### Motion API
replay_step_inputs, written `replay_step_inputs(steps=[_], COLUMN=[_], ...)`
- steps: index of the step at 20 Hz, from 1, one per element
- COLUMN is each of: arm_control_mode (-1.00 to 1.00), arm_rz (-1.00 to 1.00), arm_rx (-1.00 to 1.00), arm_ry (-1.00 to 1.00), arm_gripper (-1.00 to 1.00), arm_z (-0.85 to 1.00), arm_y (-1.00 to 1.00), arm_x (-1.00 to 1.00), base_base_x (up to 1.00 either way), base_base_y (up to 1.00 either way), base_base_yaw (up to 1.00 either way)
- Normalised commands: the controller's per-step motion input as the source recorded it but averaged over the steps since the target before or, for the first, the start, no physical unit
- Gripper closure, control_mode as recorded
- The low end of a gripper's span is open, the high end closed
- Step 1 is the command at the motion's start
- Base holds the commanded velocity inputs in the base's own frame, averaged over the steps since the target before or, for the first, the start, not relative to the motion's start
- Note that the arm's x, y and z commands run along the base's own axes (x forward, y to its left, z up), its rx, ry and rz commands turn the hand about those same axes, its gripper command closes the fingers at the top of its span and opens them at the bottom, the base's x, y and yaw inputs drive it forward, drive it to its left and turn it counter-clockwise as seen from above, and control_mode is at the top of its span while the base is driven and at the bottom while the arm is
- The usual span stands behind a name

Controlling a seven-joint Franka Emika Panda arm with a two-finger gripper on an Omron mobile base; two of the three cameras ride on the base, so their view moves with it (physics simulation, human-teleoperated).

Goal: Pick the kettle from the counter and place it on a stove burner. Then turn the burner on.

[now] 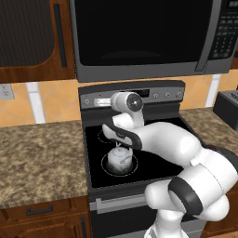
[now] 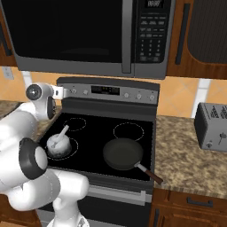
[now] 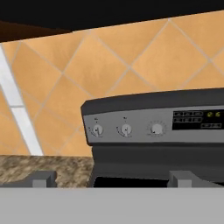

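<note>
The kettle (image 1: 119, 160) sits on the front-left burner (image 1: 105, 168), lower centre of the frame, placement done. The end effector (image 3: 111, 181), released and empty, faces the stove knobs (image 3: 125, 129). Next, I judge, it must reach and turn the matching knob.

The black stove top (image 2: 99, 126) bears the kettle (image 2: 58, 144) and a frying pan (image 2: 123, 153).
</note>
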Motion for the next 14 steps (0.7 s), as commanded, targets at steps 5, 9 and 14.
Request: replay_step_inputs(steps=[5, 9, 14], arm_control_mode=[-1.0, -1.0, -1.0], arm_rz=[0.0, 0.0, 0.0], arm_rx=[0.0, 0.0, 0.0], arm_ry=[-0.02, -0.08, -0.08], arm_gripper=[-1.0, -1.0, -1.0], arm_z=[-0.08, -0.08, 0.0], arm_y=[0.29, 0.08, 0.0], arm_x=[0.0, 0.14, 0.17], base_base_x=[0.0, 0.0, 0.0], base_base_y=[0.0, 0.0, 0.0], base_base_yaw=[0.0, 0.0, 0.0])
